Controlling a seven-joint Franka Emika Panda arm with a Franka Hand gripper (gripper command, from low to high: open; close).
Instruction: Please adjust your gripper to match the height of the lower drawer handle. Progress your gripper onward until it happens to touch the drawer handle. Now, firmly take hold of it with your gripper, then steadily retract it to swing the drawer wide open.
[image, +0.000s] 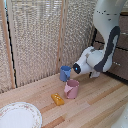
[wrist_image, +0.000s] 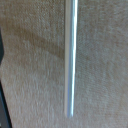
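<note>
The white-and-black robot arm (image: 106, 40) fills the upper right of the exterior view, reaching toward the dark brown drawer (image: 121, 65) at the right edge. In the wrist view the silver drawer handle (wrist_image: 71, 57) runs close across the woven-looking drawer front. The gripper is open. Lower left: white plate (image: 19, 116); lower centre: pink cup (image: 71, 89), blue cup (image: 65, 73), orange block (image: 57, 99).

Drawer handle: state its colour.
Silver metal; the drawer handle shows best in the wrist view.
</note>
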